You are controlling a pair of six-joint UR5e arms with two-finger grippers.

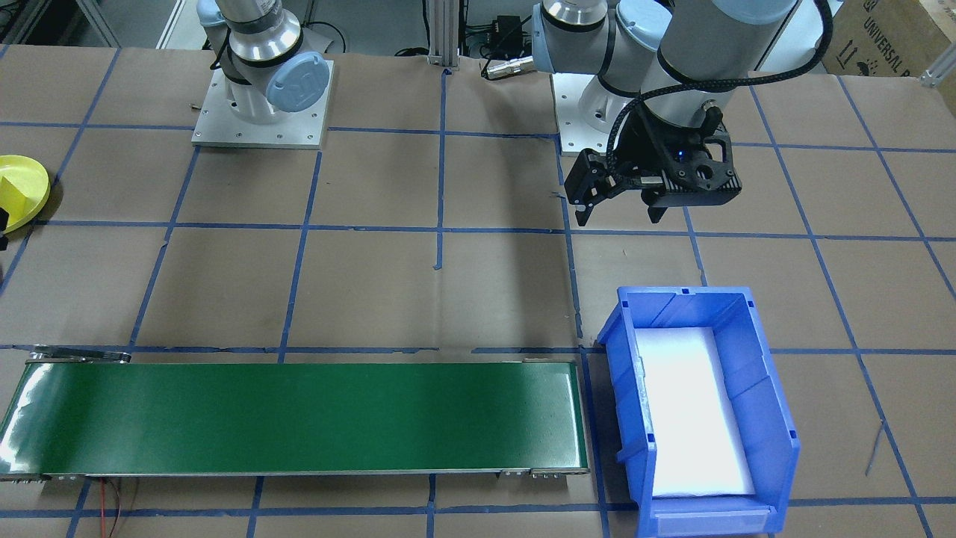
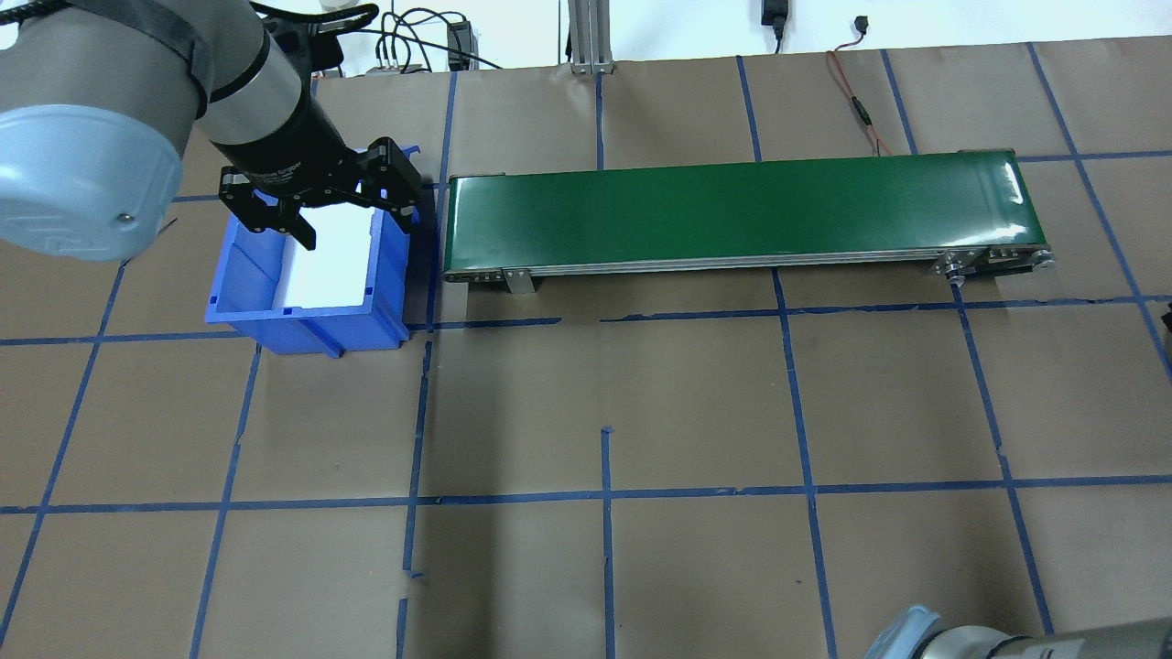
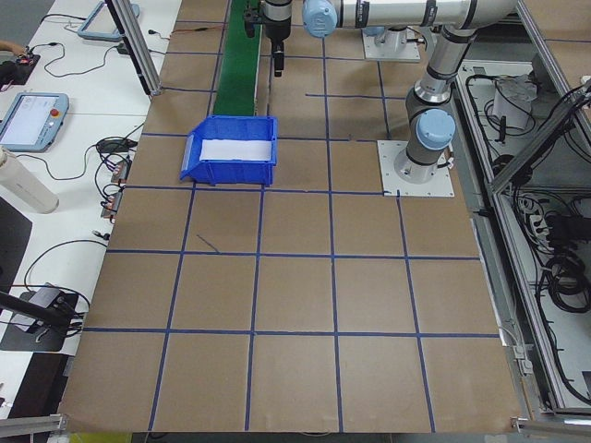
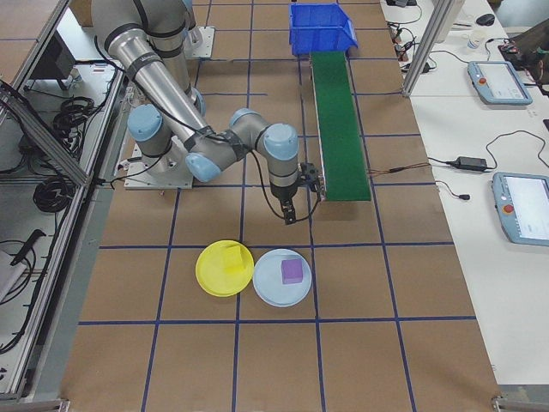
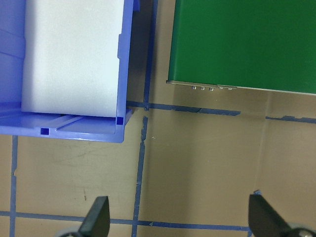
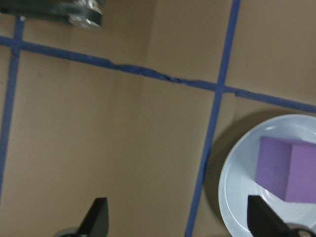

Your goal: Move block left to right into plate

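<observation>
A yellow block [image 4: 232, 257] lies in the yellow plate [image 4: 210, 276], which also shows at the edge of the front view as the plate [image 1: 33, 200]. Beside it a purple block [image 4: 292, 271] sits in a pale blue plate [image 4: 268, 292]. My right gripper [image 4: 296, 206] hangs open and holds nothing, above bare table between the conveyor end and the plates. Its wrist view has the purple block [image 6: 286, 168] at lower right. My left gripper [image 1: 620, 215] is open and holds nothing, hovering by the blue bin's corner [image 5: 74, 131].
The green conveyor belt [image 2: 742, 210] runs across the table from the blue bin [image 2: 247, 284] toward the right side. The bin holds only a white liner. Brown paper with a blue tape grid covers the table [image 2: 604, 403].
</observation>
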